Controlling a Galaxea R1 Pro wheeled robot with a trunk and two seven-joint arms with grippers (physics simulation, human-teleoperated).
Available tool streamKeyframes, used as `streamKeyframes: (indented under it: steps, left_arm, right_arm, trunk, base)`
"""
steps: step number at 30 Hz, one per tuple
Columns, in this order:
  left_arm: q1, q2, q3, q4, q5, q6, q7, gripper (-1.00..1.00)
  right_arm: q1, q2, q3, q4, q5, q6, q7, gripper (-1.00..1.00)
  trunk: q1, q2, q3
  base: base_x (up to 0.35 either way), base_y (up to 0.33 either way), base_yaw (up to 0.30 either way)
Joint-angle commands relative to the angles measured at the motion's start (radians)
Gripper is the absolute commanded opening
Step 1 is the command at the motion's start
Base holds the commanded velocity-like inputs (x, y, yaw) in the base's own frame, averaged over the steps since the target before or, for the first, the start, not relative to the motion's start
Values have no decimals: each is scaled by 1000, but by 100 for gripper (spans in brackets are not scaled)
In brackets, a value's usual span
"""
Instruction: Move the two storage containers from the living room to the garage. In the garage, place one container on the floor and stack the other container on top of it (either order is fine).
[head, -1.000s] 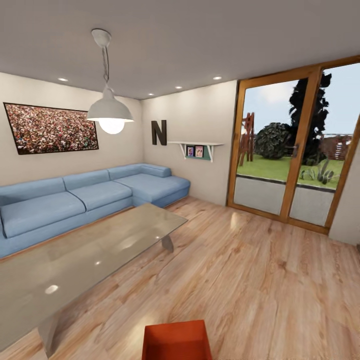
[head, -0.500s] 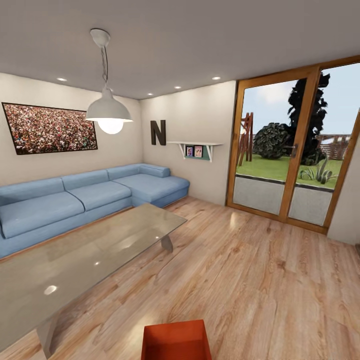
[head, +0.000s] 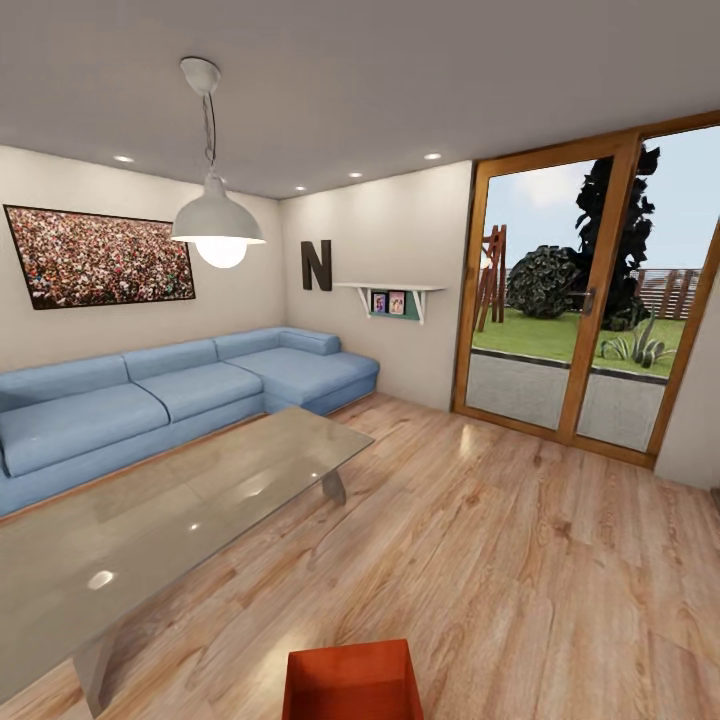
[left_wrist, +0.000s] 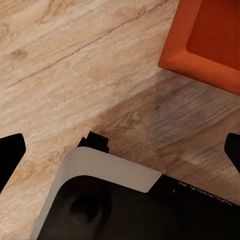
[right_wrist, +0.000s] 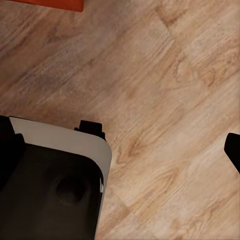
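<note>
I am in the living room. One orange-red storage container (head: 352, 682) stands on the wood-plank flooring at the bottom edge of the head view, directly in front of me. Its corner (left_wrist: 207, 42) appears in the left wrist view, beyond my left gripper (left_wrist: 121, 150), which hangs open above the planks and my dark base. A thin strip of the container (right_wrist: 45, 4) lies at the edge of the right wrist view. My right gripper (right_wrist: 120, 150) also hangs open over the planks with nothing between its fingers. The garage is out of view.
A glass coffee table (head: 170, 510) stands to my left, with a blue corner sofa (head: 150, 400) behind it along the wall. Wood-framed glass doors (head: 590, 300) are at the far right. A pendant lamp (head: 218, 225) hangs over the table. Bare plank flooring (head: 520, 560) stretches ahead on the right.
The head view has shifted very slightly since a second ago. The container and the furniture have not moved.
</note>
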Motion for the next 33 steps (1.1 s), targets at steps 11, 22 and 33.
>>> streamKeyframes:
  steps: [11, 22, 33]
  left_arm:
    - [-1, 3, -3, -2, 8, -2, 3, 100]
    - [-1, 5, -4, -8, 5, -2, 3, 100]
    - [-1, 5, -5, -13, 5, -2, 3, 100]
  right_arm:
    - [-1, -1, 2, 2, -8, -4, -2, 100]
    - [-1, -1, 13, 2, 1, -6, 3, 100]
    - [-1, -2, 12, 2, 1, -4, 7, 100]
  trunk:
    - [0, -1, -9]
    - [0, -1, -27]
    - [0, -1, -45]
  base:
    - [0, 0, 0]
    - [0, 0, 0]
    - [0, 0, 0]
